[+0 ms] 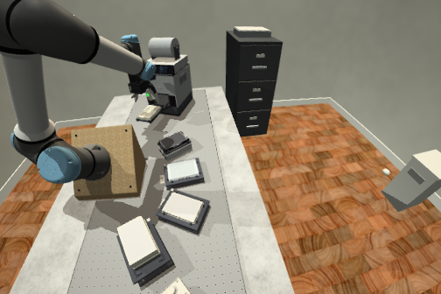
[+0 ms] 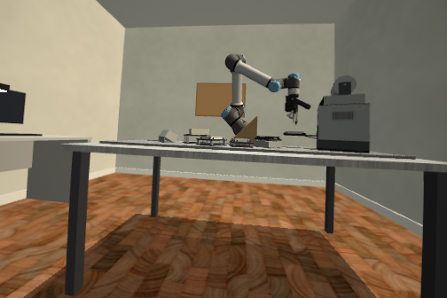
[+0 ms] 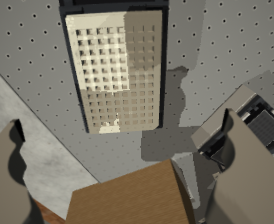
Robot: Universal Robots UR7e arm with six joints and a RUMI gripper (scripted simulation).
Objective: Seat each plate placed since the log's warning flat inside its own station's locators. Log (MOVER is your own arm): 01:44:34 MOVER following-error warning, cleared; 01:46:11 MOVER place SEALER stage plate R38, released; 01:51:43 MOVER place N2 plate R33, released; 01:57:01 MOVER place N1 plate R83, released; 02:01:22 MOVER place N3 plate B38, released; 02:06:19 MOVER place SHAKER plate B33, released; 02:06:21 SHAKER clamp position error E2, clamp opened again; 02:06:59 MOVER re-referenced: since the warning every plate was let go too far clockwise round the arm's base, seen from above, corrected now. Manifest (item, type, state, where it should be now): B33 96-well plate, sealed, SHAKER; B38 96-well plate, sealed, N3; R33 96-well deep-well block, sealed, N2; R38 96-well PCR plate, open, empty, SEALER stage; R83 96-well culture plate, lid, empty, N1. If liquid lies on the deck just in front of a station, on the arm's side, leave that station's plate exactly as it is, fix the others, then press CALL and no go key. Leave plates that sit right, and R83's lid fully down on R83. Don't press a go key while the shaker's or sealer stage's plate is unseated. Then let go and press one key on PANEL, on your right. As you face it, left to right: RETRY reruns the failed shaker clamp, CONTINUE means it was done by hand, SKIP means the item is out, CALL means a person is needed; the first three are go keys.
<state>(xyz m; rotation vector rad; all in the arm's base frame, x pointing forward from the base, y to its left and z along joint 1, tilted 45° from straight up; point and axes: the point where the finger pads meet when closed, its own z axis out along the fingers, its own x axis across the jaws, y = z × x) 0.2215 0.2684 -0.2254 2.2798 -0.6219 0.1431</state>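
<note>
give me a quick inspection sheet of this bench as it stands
surface: long grey table with a dotted mat down its middle.
job's things: pale grid plate lies on the stage before the grey machine; four more plates in a row, the nearest two, white plate and cream plate, sit skewed on their dark bases.
clutter: brown slanted block at the arm's foot.
grippers: pincer open, empty, above the grid plate.
cables: nothing seen.
surroundings: black filing cabinet, wood floor, grey box off to one side.
</note>
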